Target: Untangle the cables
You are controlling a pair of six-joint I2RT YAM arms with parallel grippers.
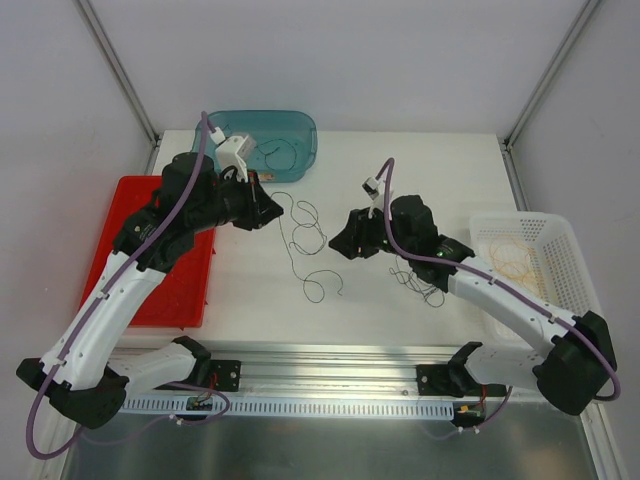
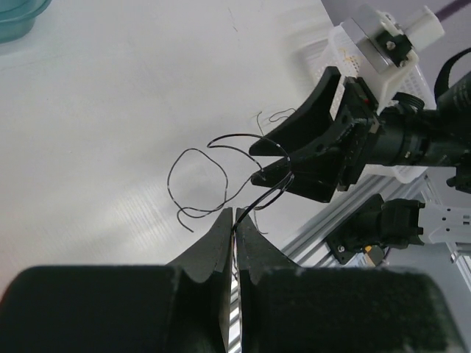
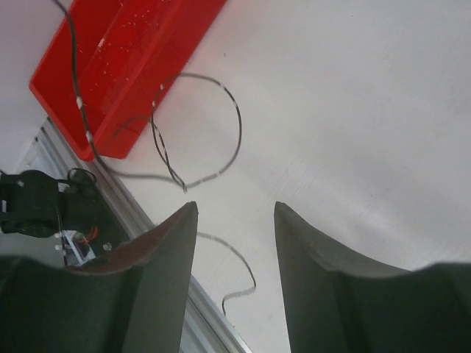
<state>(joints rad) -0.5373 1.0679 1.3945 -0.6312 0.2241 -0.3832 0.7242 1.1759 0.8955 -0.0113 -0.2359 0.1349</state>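
Cables [image 1: 305, 235] of thin dark wire loop across the counter [image 1: 430, 170] between the arms. One strand is pinched in the left gripper [image 2: 234, 219], clamped tight on it, while the right gripper [image 3: 235, 209] hovers near, jaws parted, holding nothing. Yellow-orange cables [image 1: 508, 262] lie in the white basket [image 1: 560, 230].

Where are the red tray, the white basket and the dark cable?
red tray [image 1: 190, 285], top view, bare floor near its right edge.
white basket [image 1: 515, 217], top view, its far rim.
dark cable [image 3: 240, 126], right wrist view, right side of its big loop.
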